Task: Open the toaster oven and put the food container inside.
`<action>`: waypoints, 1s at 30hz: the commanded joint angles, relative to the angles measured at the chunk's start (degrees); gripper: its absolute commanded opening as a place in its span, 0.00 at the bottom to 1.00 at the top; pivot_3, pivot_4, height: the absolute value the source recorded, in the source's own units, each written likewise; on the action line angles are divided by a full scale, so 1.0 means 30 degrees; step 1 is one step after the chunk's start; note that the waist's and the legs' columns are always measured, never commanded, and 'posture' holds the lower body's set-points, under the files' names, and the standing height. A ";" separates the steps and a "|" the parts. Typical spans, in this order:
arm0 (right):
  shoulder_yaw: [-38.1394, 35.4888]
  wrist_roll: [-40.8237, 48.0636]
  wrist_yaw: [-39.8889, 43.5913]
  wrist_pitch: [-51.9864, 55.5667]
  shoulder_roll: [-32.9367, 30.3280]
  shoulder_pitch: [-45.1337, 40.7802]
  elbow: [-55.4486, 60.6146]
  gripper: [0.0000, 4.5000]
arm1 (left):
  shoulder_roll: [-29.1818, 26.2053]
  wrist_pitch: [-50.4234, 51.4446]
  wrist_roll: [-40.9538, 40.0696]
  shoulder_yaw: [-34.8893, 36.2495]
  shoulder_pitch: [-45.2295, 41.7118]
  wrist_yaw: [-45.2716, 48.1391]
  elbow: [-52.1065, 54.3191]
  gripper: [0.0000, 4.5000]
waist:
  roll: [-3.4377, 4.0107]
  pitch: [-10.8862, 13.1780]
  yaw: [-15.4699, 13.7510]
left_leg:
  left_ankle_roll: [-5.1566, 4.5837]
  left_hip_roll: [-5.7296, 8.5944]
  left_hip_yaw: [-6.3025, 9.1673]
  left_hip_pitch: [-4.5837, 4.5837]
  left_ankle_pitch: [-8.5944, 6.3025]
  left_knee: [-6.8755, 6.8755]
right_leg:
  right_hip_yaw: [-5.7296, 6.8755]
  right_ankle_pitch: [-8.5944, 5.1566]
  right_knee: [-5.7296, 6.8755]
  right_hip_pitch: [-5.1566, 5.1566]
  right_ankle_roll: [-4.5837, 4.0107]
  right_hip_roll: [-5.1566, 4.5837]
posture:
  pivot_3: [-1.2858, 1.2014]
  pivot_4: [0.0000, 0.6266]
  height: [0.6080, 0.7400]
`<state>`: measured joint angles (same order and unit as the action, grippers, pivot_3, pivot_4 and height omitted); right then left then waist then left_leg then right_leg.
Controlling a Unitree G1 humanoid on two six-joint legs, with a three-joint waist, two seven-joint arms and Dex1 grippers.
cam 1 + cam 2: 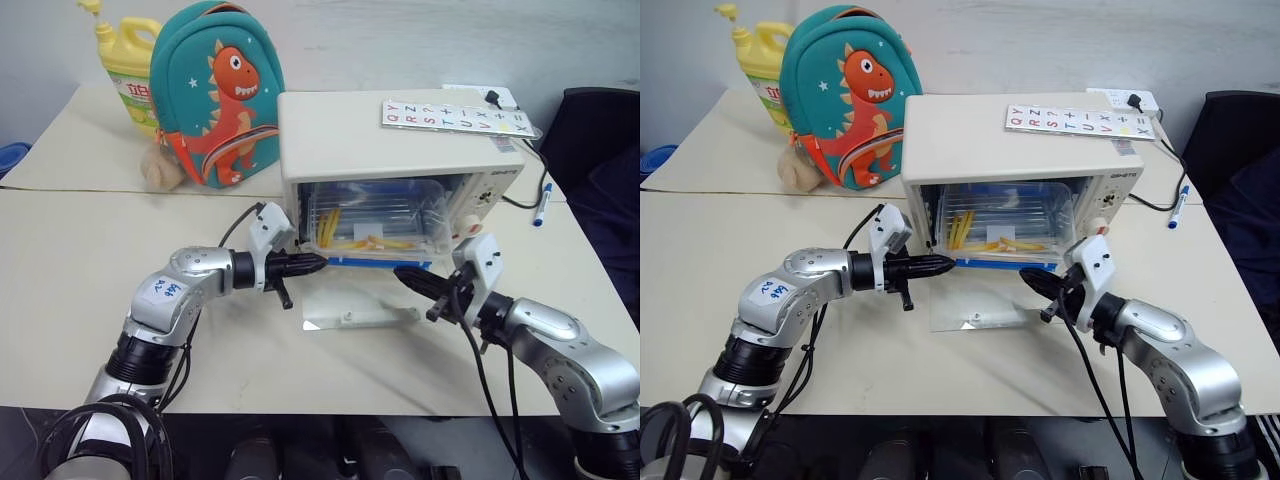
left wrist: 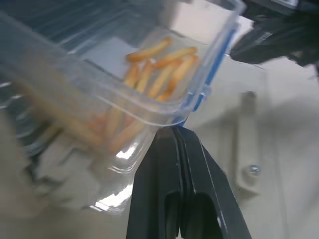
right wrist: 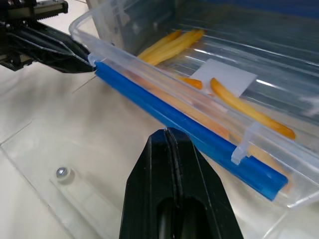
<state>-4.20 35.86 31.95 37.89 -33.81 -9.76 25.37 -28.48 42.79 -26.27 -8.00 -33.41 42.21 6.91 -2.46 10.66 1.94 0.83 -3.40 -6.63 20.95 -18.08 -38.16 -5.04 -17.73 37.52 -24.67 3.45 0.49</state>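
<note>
**Both closed grippers nudge the box into the open oven**

The left gripper (image 1: 312, 264) has its two black fingers pressed together, empty, the tip touching the near left corner of the food container (image 1: 378, 222). The right gripper (image 1: 408, 276) is likewise closed on nothing, its tip just beside the blue clip (image 3: 189, 133) along the container's near edge. Neither holds the box; they meet it as blunt pushers.

The container sits most of the way inside the toaster oven (image 1: 380, 135), its front edge sticking out over the lowered glass door (image 1: 360, 312). It looks light, stiff and smooth-walled, so it should slide readily but may skew if pushed at one corner alone; even pressure on the clip edge, from both sides, seems the safer contact. The fries (image 2: 159, 74) inside are loose and would shift if it tipped.

The oven stands on a pale table (image 1: 90, 290). To its left are a dinosaur backpack (image 1: 215, 95) and a yellow bottle (image 1: 130, 70); an alphabet card (image 1: 455, 117) lies on the oven's top, and a pen (image 1: 541, 206) lies to its right.
</note>
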 commanded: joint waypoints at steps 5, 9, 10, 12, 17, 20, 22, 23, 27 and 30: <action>0.0095 -0.1229 -0.0150 -0.1118 0.0943 -0.1367 -0.1376 0.00 | -0.0723 0.0372 -0.1069 0.0855 -0.0258 0.1672 0.1146 0.01 | 0.0002 -0.0001 -0.0050 | 0.0037 0.0000 -0.0030 0.0092 0.0021 -0.0005 | -0.0005 0.0001 0.0030 -0.0118 0.0002 -0.0006 | 0.52 0.24 1.00; -0.0082 -0.1956 -0.0684 -0.1890 0.1515 -0.1606 -0.2126 0.00 | -0.1896 0.0798 -0.2437 0.0668 0.0656 0.3902 0.2994 0.01 | 0.0006 -0.0003 0.0054 | 0.0067 -0.0018 -0.0052 0.0098 0.0037 0.0014 | -0.0011 -0.0012 0.0067 -0.0168 -0.0021 0.0000 | 0.52 0.24 1.00; -0.0083 -0.2102 -0.0789 -0.2033 0.1628 -0.1664 -0.2253 0.00 | -0.1885 0.0797 -0.2444 0.0628 0.0673 0.3883 0.3042 0.01 | 0.0006 -0.0003 0.0077 | 0.0073 -0.0019 -0.0053 0.0095 0.0040 0.0015 | -0.0010 -0.0014 0.0073 -0.0169 -0.0024 0.0000 | 0.52 0.24 1.00; -0.0014 -0.2468 -0.1238 -0.2340 0.2135 -0.2057 -0.2838 0.00 | -0.1022 0.0432 -0.1527 0.0272 0.0159 0.2689 0.2085 0.01 | 0.0007 -0.0003 0.0084 | 0.0087 -0.0016 -0.0052 0.0090 0.0052 0.0002 | -0.0011 -0.0014 0.0094 -0.0168 -0.0026 0.0000 | 0.52 0.24 1.00; 0.0237 -0.3209 -0.1669 -0.2864 0.3066 -0.2831 -0.3947 0.00 | 0.1045 -0.0655 0.0477 -0.0154 -0.1418 0.0376 -0.0411 0.01 | 0.0006 -0.0003 0.0070 | 0.0048 0.0022 -0.0045 0.0090 0.0080 -0.0011 | -0.0027 0.0014 0.0107 -0.0164 -0.0015 -0.0002 | 0.52 0.24 1.00; 0.0261 -0.3558 -0.1775 -0.3230 0.3502 -0.3216 -0.4465 0.00 | 0.1980 -0.1431 0.1336 -0.0185 -0.2203 -0.0436 -0.1733 0.01 | 0.0007 -0.0003 0.0060 | 0.0048 0.0021 -0.0042 0.0098 0.0079 -0.0001 | -0.0024 0.0013 0.0097 -0.0171 -0.0014 0.0000 | 0.52 0.24 1.00; 0.0239 -0.3769 -0.1809 -0.3413 0.3698 -0.3379 -0.4709 0.00 | 0.2434 -0.1611 0.1463 -0.0007 -0.2503 -0.0702 -0.2172 0.01 | 0.0007 -0.0003 0.0027 | 0.0049 0.0018 -0.0050 0.0104 0.0079 0.0006 | -0.0026 0.0012 0.0094 -0.0182 -0.0014 -0.0003 | 0.52 0.24 1.00; 0.0229 -0.3856 -0.1796 -0.3497 0.3763 -0.3460 -0.4861 0.00 | 0.2596 -0.1721 0.1550 0.0051 -0.2610 -0.0783 -0.2375 0.01 | 0.0007 -0.0003 -0.0030 | 0.0051 0.0017 -0.0050 0.0114 0.0080 0.0005 | -0.0026 0.0013 0.0093 -0.0190 -0.0014 -0.0006 | 0.52 0.24 1.00; -0.0191 -0.3820 -0.1750 -0.3467 0.3822 -0.3537 -0.4814 0.00 | 0.2745 -0.1722 0.1577 0.0170 -0.2509 -0.0641 -0.2251 0.01 | 0.0007 -0.0003 -0.0111 | 0.0038 0.0028 -0.0052 0.0118 0.0091 -0.0028 | -0.0023 0.0024 0.0108 -0.0184 0.0004 -0.0027 | 0.52 0.24 1.00; -0.0732 -0.3314 -0.1132 -0.2911 0.3037 -0.2613 -0.3644 0.00 | 0.1996 -0.0812 0.0740 0.0376 -0.1880 0.0316 -0.0725 0.01 | 0.0009 -0.0004 -0.0071 | 0.0034 0.0032 -0.0057 0.0116 0.0093 -0.0020 | -0.0028 0.0026 0.0113 -0.0185 0.0008 -0.0026 | 0.52 0.24 1.00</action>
<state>-3.35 24.27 27.33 28.93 -22.86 -18.78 10.34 -21.33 39.17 -21.84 -8.22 -39.58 41.26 0.01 -2.43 10.64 1.72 0.94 -3.31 -6.80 21.29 -17.80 -38.19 -5.12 -17.65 37.85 -25.23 3.47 0.42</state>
